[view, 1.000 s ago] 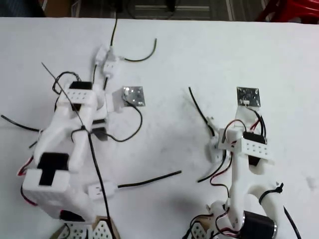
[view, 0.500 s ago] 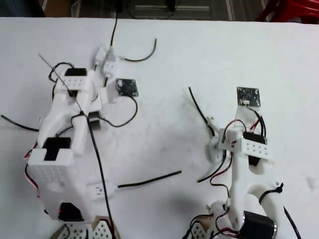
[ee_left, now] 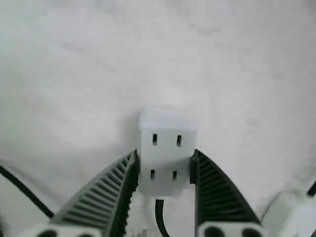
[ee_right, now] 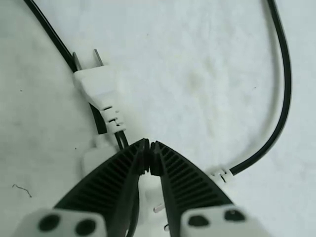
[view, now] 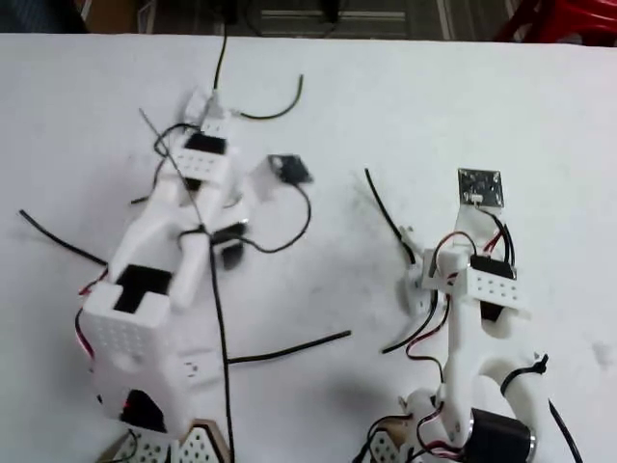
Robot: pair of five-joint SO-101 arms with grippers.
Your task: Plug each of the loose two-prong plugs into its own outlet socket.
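Fingers (ee_left: 106, 192) of the left gripper (ee_left: 164, 154) pinch a white rectangular plastic outlet socket (ee_left: 166, 129) from both sides, the ribbed dark pads touching its flanks. The socket face shows two pairs of slots. A black cord (ee_left: 160, 217) leaves its near end between the fingers. The socket is seen against the white table (ee_left: 232, 59); whether it rests on the surface or is lifted cannot be told.

Right gripper (ee_right: 149, 149): fingers pressed together, tips touching, nothing between them. Just beyond the tips a white two-prong plastic plug (ee_right: 100, 89) lies flat on the table, prongs pointing away from the gripper, its lead running back under the fingers. A thin black cable (ee_right: 49, 34) passes just beside the prongs. A long curved black cable (ee_right: 285, 74) lies well apart on the other side. A white piece sits partly hidden beneath the fingers; its kind cannot be told.

High view: a second white outlet socket (view: 190, 368) lies near the left arm's base, partly covered by the left arm (view: 164, 251), and its black lead (view: 289, 347) stretches toward the table's middle. Two white connector pieces (view: 207, 114) lie near the far edge.
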